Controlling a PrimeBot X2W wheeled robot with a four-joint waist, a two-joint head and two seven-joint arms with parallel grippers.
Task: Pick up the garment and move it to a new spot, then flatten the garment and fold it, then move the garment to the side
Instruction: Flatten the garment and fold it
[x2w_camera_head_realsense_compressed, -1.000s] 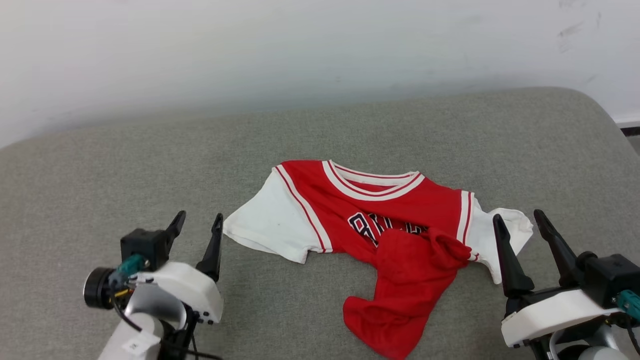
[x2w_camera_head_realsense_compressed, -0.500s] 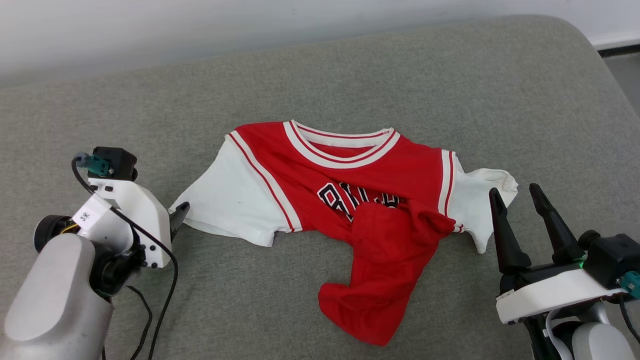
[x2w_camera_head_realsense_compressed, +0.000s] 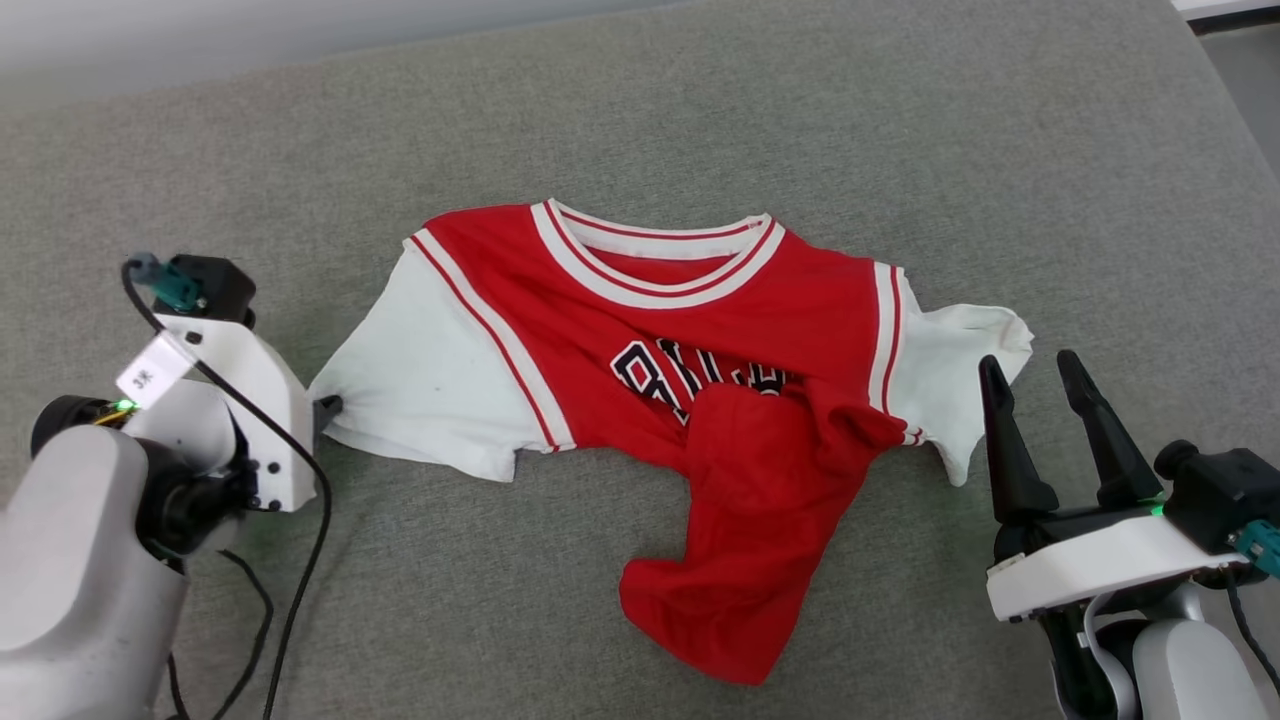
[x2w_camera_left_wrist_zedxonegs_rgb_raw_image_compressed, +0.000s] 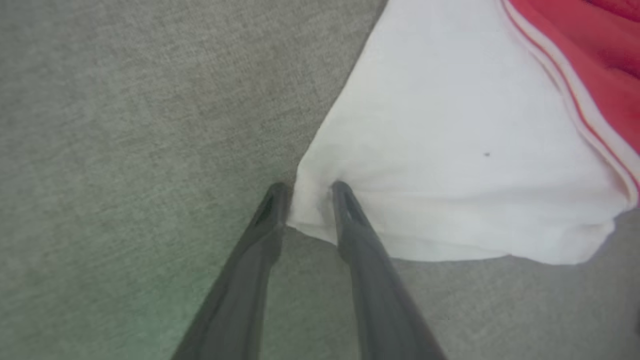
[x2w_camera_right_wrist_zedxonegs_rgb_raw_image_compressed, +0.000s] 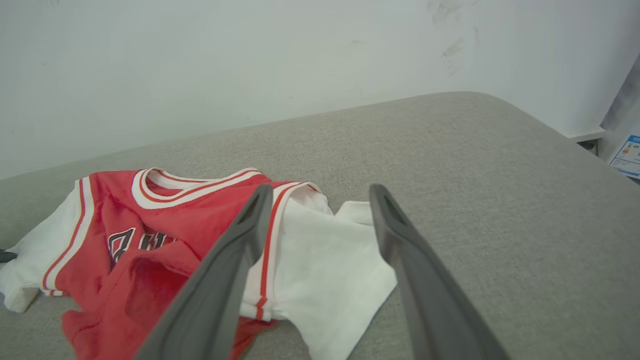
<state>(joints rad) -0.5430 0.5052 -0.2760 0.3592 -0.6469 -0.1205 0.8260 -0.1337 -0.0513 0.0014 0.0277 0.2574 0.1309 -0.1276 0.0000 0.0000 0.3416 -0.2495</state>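
We hold our left gripper (x2w_camera_left_wrist_zedxonegs_rgb_raw_image_compressed: 307, 186) low, fingers apart astride the white sleeve corner of the garment (x2w_camera_head_realsense_compressed: 690, 300), plain in the left wrist view though the head view gives one dark tip, while our right gripper (x2w_camera_head_realsense_compressed: 1029, 360) hovers spread, the other sleeve just ahead.

Counted one garment (x2w_camera_head_realsense_compressed: 700, 330) on one grey upholstered surface (x2w_camera_head_realsense_compressed: 800, 100). Tallied on it two white sleeves (x2w_camera_head_realsense_compressed: 400, 370), one striped collar (x2w_camera_head_realsense_compressed: 655, 280) and one line of black lettering (x2w_camera_head_realsense_compressed: 680, 375). Found one small dark speck (x2w_camera_left_wrist_zedxonegs_rgb_raw_image_compressed: 486, 154) on one sleeve. Logged two grippers: one left gripper (x2w_camera_left_wrist_zedxonegs_rgb_raw_image_compressed: 306, 187) and one right gripper (x2w_camera_head_realsense_compressed: 1029, 362), each with two dark fingers (x2w_camera_right_wrist_zedxonegs_rgb_raw_image_compressed: 220, 280), four in all. Recorded at least one black cable (x2w_camera_head_realsense_compressed: 300, 560), one pale wall (x2w_camera_right_wrist_zedxonegs_rgb_raw_image_compressed: 250, 65) and one printed sheet (x2w_camera_right_wrist_zedxonegs_rgb_raw_image_compressed: 626, 156).
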